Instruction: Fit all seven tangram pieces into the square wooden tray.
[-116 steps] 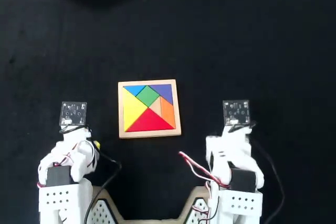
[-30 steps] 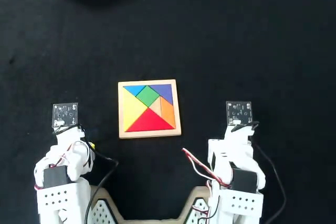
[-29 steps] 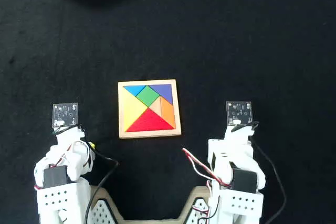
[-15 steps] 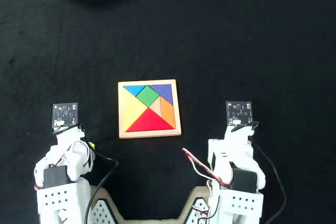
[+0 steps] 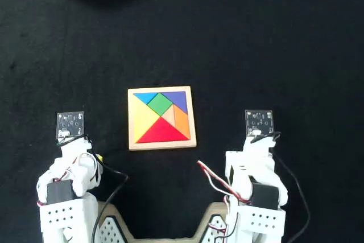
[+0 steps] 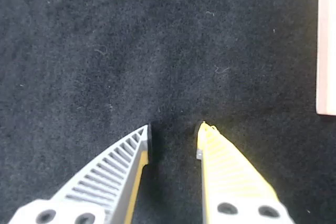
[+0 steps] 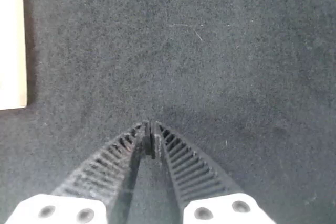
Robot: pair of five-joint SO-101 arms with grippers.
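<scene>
Well, from where I sit the seven tangram pieces already lie inside the square wooden tray (image 5: 162, 145), which rests on the black tabletop (image 5: 273, 44) between my two arms. I therefore judge the step in hand to be a final check, not another pick.

To do it well I would run my eye across the tray from its left side. The yellow triangle (image 5: 143, 122) sits against the left rim, with the blue triangle (image 5: 145, 97) in the far left corner. The red triangle (image 5: 162, 133) lies along the rim nearest the arms, and the green square (image 5: 161, 104) is at the middle of the far rim. The pale wood-coloured triangle (image 5: 169, 116) is near the centre, then the orange piece (image 5: 181, 119) and the purple piece (image 5: 178, 100) sit against the right rim. They appear to fill the square with no gap I can make out, though I cannot tell from this height whether each one sits flush. Any move I make should lead away from the tray, since a nudge to its rim could jolt a piece up.

My left hand (image 6: 175, 129) hangs over bare tabletop to the left of the tray, apart from its rim. Its fingers are a narrow way apart and hold nothing. My right hand (image 7: 149, 127) hangs to the right of the tray, also apart from the rim, with its fingertips pressed together and nothing between them.
</scene>
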